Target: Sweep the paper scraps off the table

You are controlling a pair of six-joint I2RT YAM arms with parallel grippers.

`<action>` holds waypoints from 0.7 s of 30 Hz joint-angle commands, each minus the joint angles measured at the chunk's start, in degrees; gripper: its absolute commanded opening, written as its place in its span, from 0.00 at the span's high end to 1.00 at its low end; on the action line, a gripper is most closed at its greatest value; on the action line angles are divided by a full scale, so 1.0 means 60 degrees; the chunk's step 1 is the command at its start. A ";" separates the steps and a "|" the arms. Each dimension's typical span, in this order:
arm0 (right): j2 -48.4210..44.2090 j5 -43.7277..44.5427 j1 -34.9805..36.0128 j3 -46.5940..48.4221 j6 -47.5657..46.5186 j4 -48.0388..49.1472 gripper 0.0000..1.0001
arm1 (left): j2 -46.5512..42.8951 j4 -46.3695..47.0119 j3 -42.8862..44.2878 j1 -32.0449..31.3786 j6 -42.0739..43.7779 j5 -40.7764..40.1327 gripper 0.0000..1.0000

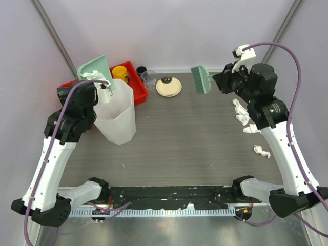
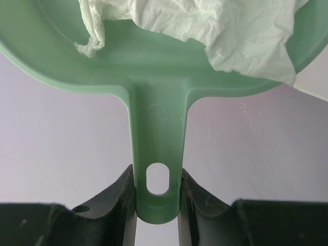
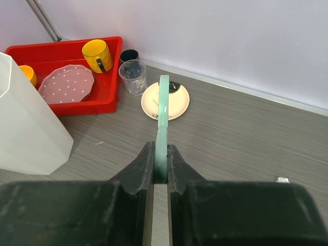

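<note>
My left gripper [image 2: 157,202] is shut on the handle of a green dustpan [image 1: 95,67], held tilted above a white bin [image 1: 117,114]. White paper scraps [image 2: 225,36] lie in the pan [image 2: 154,72]. My right gripper [image 3: 161,164] is shut on a green brush [image 1: 201,79], seen edge-on in the right wrist view [image 3: 163,110] and held above the table at the back right. Three more paper scraps lie on the table [image 1: 195,138] under the right arm: one wad [image 1: 240,111], one [image 1: 251,128] and one [image 1: 261,151].
A red tray [image 1: 137,84] at the back left holds a yellow mug [image 1: 121,73] and a pink dotted plate [image 3: 66,83]. A glass [image 1: 149,79], a dark cup [image 1: 141,70] and a cream plate [image 1: 168,86] stand by the back wall.
</note>
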 commanded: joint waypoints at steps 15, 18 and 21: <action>-0.0248 -0.0482 -0.0002 -0.0140 0.0121 0.1032 0.99 | -0.1751 0.2062 -0.1749 -0.0233 1.1019 0.0320 1.00; -0.0262 -0.0511 -0.0002 -0.0154 0.0106 0.1032 0.99 | -0.1914 0.1916 -0.2116 -0.0233 1.1316 0.0247 1.00; -0.0306 -0.0497 0.0012 -0.0257 0.0018 0.1018 0.99 | -0.1739 0.1829 -0.2119 -0.0233 1.0674 -0.0772 1.00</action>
